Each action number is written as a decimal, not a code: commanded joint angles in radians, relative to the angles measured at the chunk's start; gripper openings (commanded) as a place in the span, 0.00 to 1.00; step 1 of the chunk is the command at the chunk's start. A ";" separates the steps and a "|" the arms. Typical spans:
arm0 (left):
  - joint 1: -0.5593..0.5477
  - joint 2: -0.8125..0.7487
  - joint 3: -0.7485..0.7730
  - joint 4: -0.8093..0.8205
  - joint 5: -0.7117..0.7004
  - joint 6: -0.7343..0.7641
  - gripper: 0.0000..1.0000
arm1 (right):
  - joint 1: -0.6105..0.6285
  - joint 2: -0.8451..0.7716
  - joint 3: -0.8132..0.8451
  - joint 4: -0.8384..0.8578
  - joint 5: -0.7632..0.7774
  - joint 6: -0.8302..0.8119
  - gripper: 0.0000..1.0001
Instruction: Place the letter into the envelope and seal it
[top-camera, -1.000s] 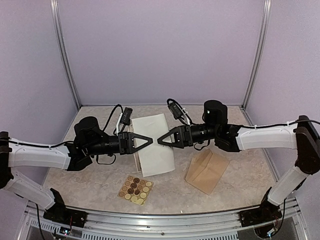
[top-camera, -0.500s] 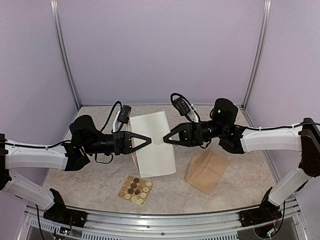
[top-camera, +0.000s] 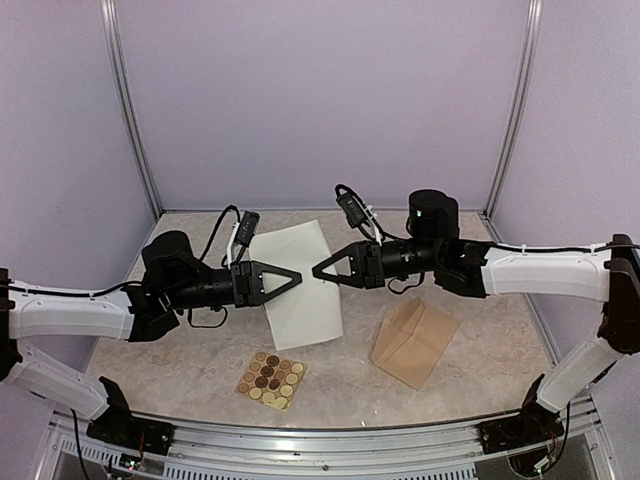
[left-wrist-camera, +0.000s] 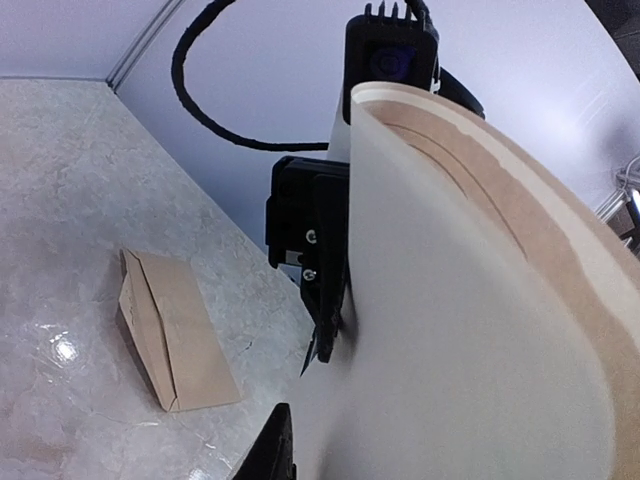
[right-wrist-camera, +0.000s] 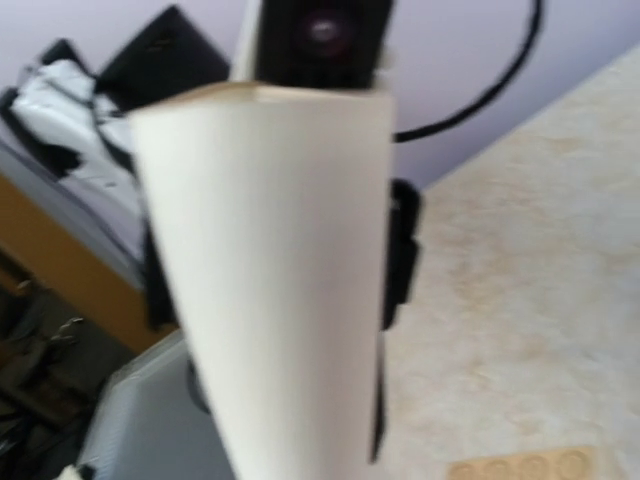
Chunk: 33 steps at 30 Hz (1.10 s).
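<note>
lilac walls (top-camera: 320, 100) close in a marble-patterned bench (top-camera: 480, 375). from the left, the left end effector (top-camera: 297, 275) reaches in level above the bench, its tips drawn narrow at the letter's left part; whether it grips the sheet i cannot tell. nearer the front edge lies a tan sticker sheet (top-camera: 271, 378) of round dots, flat on the bench. the letter (top-camera: 300, 315) hangs in the air between both arms, white back to the top camera, tilted and bowed into a curve in the left wrist view. the right end effector (top-camera: 318, 270) is pinched on the letter's edge. further right the envelope (top-camera: 413, 343) rests on the bench, apart from the letter.
</note>
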 joint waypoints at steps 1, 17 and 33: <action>-0.001 -0.001 0.023 -0.015 -0.028 0.007 0.20 | 0.023 -0.006 0.038 -0.134 0.112 -0.083 0.09; 0.006 -0.021 -0.016 0.016 -0.097 -0.031 0.26 | 0.033 -0.013 0.024 -0.105 0.179 -0.062 0.10; 0.010 -0.060 -0.071 0.056 -0.130 -0.041 0.50 | 0.033 -0.027 0.004 -0.076 0.240 -0.005 0.10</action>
